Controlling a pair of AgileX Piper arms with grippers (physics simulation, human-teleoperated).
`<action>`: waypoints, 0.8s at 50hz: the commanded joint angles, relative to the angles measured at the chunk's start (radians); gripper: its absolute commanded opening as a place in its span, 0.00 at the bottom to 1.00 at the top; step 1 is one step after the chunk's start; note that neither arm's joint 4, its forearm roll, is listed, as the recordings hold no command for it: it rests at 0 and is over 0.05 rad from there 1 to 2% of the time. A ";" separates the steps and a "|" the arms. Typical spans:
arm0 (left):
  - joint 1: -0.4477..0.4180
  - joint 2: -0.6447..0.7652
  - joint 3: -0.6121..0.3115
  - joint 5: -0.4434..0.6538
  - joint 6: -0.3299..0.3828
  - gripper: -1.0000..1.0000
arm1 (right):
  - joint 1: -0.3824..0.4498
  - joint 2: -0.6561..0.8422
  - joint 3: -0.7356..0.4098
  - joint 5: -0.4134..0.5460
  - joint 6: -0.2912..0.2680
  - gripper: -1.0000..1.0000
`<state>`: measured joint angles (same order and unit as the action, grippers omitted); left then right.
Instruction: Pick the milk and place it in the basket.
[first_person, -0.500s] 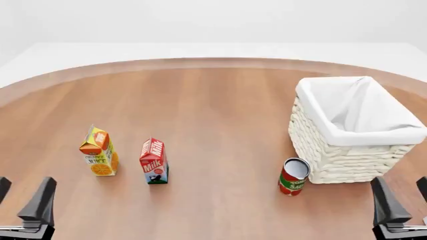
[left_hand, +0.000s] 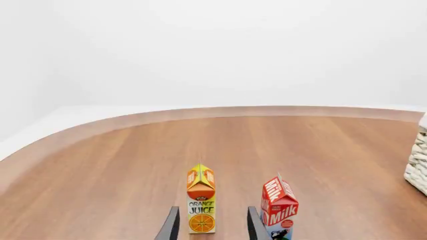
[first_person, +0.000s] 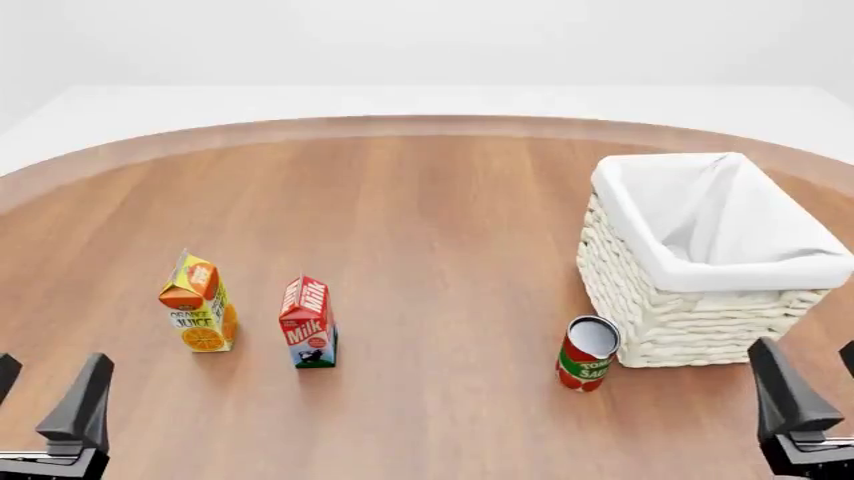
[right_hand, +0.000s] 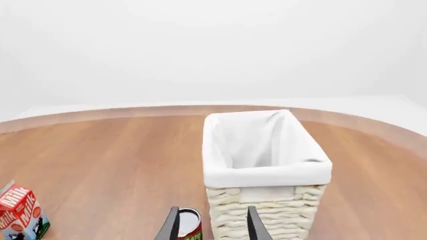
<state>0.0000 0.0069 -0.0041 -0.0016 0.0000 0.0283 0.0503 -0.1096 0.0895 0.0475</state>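
Note:
The milk (first_person: 308, 322) stands upright on the wooden table, left of centre, with its red top and cow picture facing me. The basket (first_person: 683, 322) sits at the right, its white lining folded over the rim. My left gripper (first_person: 47, 395) is open near the front left edge, well short of the milk. My right gripper (first_person: 817, 385) is open at the front right, just in front of the basket. In the left wrist view the milk (left_hand: 279, 208) stands just outside one finger of the left gripper (left_hand: 212, 227). The right wrist view shows the basket (right_hand: 267, 175) ahead and the milk (right_hand: 20, 212) far to the side.
An orange juice carton (first_person: 198, 303) stands left of the milk; in the left wrist view it (left_hand: 201, 206) lines up between the fingers. A red tomato can (first_person: 587, 352) stands by the basket's front left corner, right in front of the right gripper (right_hand: 212, 227). The table's curved far edge (first_person: 427, 125) runs behind.
The right gripper has shifted slightly to the right in the front view. The left gripper and the objects have not moved.

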 joint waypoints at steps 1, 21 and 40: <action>0.000 0.000 0.000 0.000 0.000 1.00 | 0.065 0.028 -0.128 0.100 0.064 1.00; 0.000 0.000 0.000 0.000 0.000 1.00 | 0.183 0.241 -0.362 0.220 0.131 1.00; 0.000 0.000 0.000 0.000 0.000 1.00 | 0.355 0.526 -0.553 0.239 0.200 1.00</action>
<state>0.0000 0.0073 -0.0043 -0.0017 0.0000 0.3085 0.4476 -0.5662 0.3095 0.2196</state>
